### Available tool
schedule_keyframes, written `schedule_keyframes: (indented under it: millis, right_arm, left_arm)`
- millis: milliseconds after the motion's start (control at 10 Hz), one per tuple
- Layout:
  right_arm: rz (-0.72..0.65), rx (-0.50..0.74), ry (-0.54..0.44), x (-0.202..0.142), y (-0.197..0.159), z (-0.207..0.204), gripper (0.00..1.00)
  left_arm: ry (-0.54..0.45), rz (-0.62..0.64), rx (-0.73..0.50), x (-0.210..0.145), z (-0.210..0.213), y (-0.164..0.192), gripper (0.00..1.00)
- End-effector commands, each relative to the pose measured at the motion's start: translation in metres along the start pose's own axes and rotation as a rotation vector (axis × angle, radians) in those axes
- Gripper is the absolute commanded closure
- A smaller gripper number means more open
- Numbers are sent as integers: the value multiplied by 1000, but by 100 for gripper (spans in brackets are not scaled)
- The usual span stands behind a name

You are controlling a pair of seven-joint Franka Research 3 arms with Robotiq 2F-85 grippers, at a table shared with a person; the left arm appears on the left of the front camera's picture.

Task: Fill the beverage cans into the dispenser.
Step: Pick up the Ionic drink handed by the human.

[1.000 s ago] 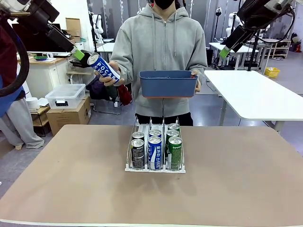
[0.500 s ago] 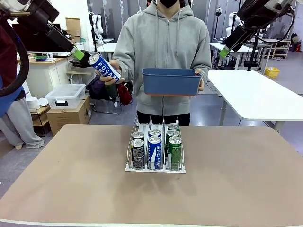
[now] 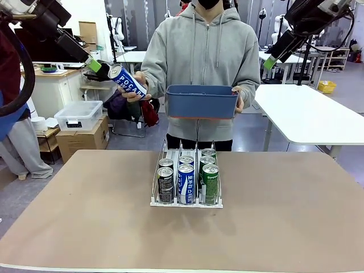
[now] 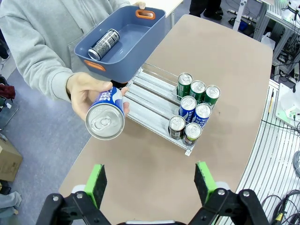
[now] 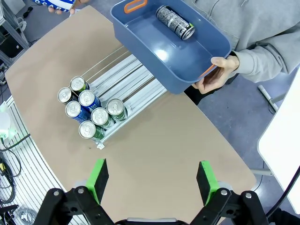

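Observation:
The white wire dispenser (image 3: 173,153) stands mid-table with several beverage cans at its front: black (image 3: 165,185), blue-and-white (image 3: 185,183) and green (image 3: 210,181). Its rear lanes (image 4: 145,96) (image 5: 126,75) are bare. The person holds a Pocari Sweat can (image 3: 128,81) (image 4: 105,119) out in one hand, close in front of my left gripper (image 3: 95,65) (image 4: 150,180), which is open high at the left. My right gripper (image 3: 269,61) (image 5: 152,180) hangs open high at the right, holding nothing.
The person's other hand holds a blue plastic bin (image 3: 201,102) (image 4: 150,33) (image 5: 154,51) above the table's far edge. One dark can (image 4: 103,44) (image 5: 174,22) lies in it. A white table (image 3: 307,114) stands at the right beyond.
The person has shifted the bin and the Pocari Sweat can slightly. Both arms have stayed still with their jaws open.

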State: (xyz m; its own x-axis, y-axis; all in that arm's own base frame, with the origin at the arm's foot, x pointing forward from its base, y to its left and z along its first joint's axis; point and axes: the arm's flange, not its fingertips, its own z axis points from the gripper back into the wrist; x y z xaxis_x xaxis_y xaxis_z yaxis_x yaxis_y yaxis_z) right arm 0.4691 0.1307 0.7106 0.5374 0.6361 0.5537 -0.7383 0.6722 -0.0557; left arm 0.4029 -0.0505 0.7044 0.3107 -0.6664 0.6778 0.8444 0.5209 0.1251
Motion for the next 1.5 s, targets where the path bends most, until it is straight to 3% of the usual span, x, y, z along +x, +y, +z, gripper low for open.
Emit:
schedule_keyframes:
  millis: [0, 700, 900, 1100, 1400]
  right_arm:
    - [0, 0, 1, -3, 1, 1, 0]
    - [0, 0, 1, -3, 1, 1, 0]
    - [0, 0, 1, -3, 1, 1, 0]
    - [0, 0, 1, -3, 1, 1, 0]
    - [0, 0, 1, -3, 1, 1, 0]
  left_arm:
    - [1, 5, 5, -1, 0, 1, 0]
    - [0, 0, 0, 0, 0, 0, 0]
    - [57, 61, 224, 2, -14, 9, 0]
    - [52, 72, 307, -1, -22, 9, 0]
    - [5, 98, 240, -6, -40, 16, 0]
